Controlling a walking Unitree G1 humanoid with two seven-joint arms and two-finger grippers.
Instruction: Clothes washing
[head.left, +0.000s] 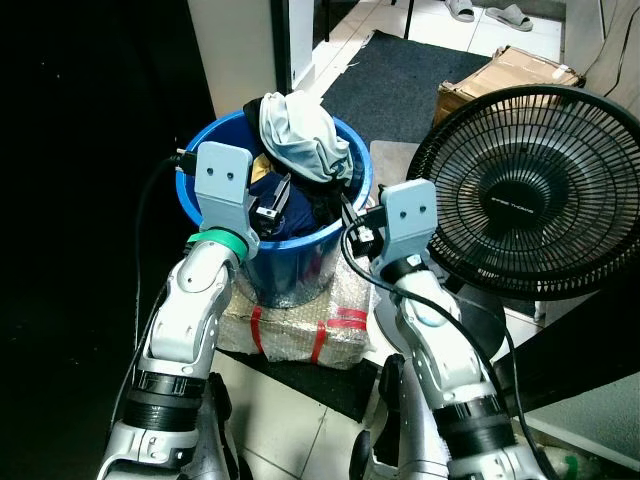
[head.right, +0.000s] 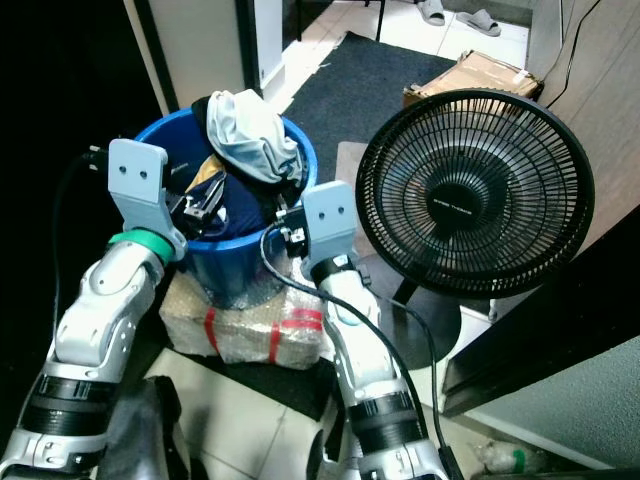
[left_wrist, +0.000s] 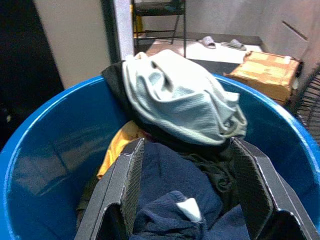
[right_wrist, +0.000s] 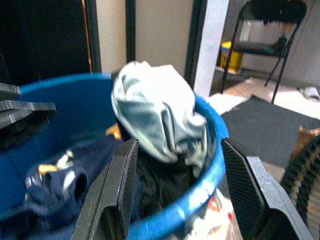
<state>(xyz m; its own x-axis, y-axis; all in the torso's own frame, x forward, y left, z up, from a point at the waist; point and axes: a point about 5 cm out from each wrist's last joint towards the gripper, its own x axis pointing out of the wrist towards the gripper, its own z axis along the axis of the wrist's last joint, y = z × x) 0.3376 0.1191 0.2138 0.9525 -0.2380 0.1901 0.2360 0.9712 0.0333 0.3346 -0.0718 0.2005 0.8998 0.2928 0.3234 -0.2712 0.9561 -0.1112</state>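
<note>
The blue bucket (head.left: 300, 262) sits on a wrapped bundle (head.left: 300, 335) on the floor, at 9 o'clock from the black fan (head.left: 535, 190); a pale grey cloth (left_wrist: 175, 97) tops the dark blue clothes (left_wrist: 172, 192) inside; the left gripper (left_wrist: 182, 187) hangs inside the bucket, fingers wide, holding nothing; the right gripper (right_wrist: 177, 185) is at the rim, fingers wide too.

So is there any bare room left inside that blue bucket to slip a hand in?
Bare blue wall shows on the round blue plastic bucket's left inside. The rest is crowded: pale grey-green cloth heaped over dark navy clothes, the open left gripper inside, the open right one at the rim.
</note>
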